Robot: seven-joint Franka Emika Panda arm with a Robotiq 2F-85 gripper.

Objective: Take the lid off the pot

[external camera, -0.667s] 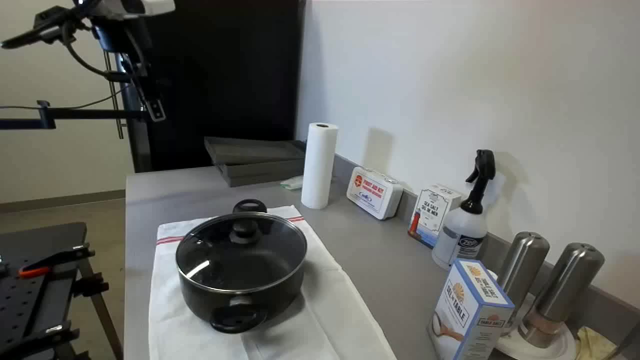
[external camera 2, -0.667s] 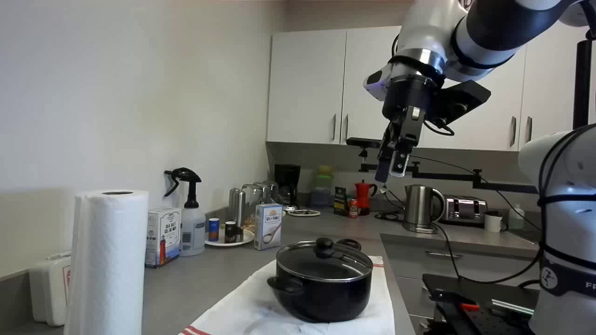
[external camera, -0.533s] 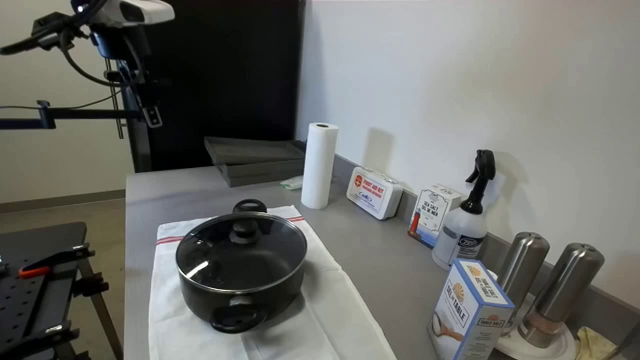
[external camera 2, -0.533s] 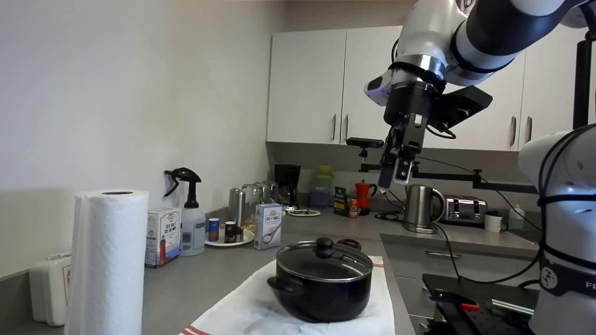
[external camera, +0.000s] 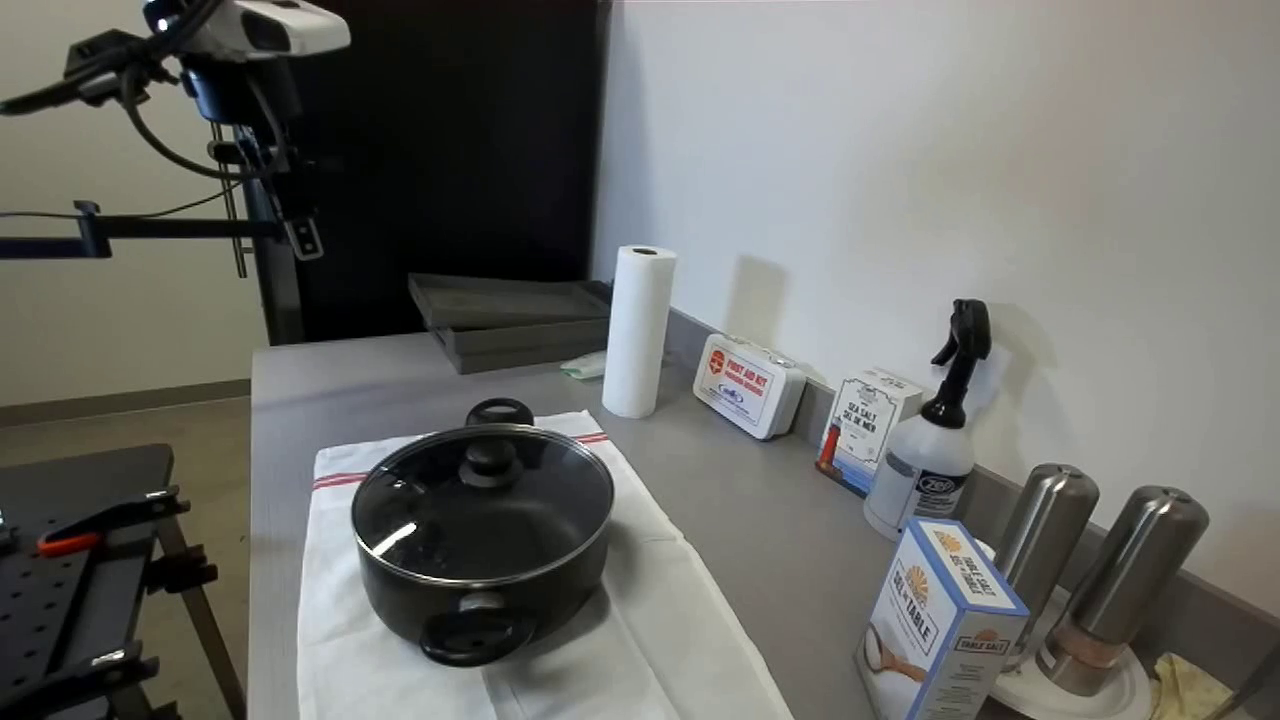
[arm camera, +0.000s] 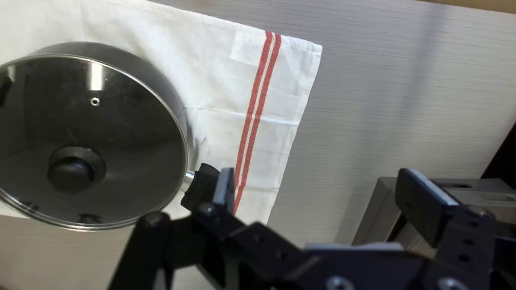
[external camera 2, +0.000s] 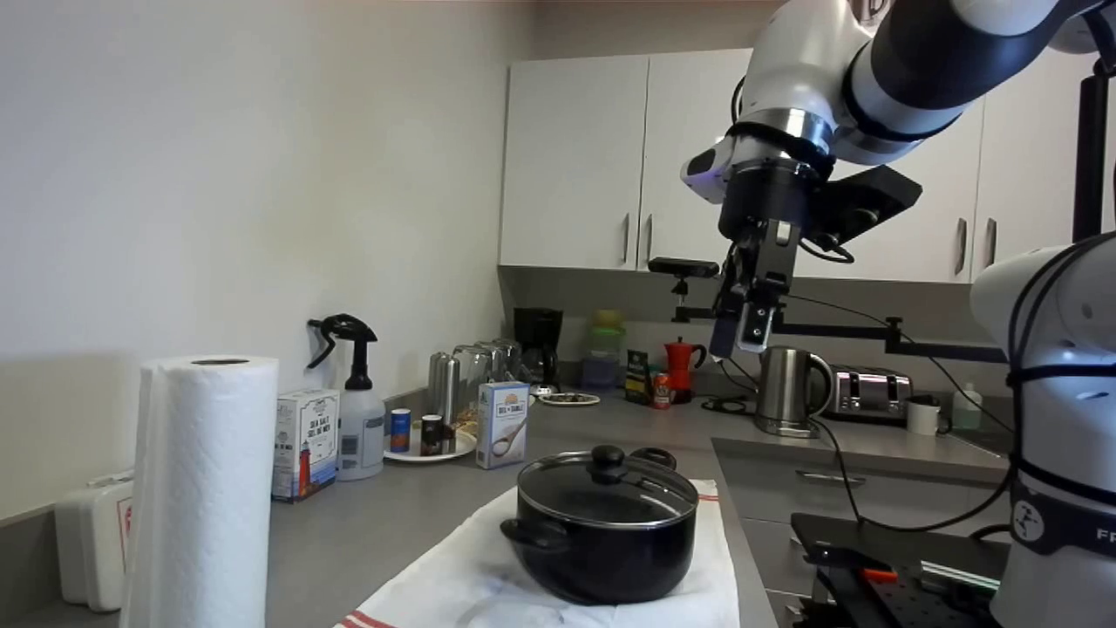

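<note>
Plainly, "ZEP" marks the bottle (external camera: 918, 462), "TABLE SALT" the blue-edged box (external camera: 940, 622), and the claw (arm camera: 320, 187) hangs spread.

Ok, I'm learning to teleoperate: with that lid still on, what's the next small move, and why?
Probably shift the open jaws sideways toward the knob of the lid before lowering. In the wrist view, the knob lies left of both jaws; in an exterior view, they hang higher than the pot. Lowering now would likely miss.

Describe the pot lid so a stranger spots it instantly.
On the grey countertop, a white red-striped cloth lies under a round black pot. Capping it is the round, metal-rimmed glass lid; unlike both, it bears a black centre knob.
</note>
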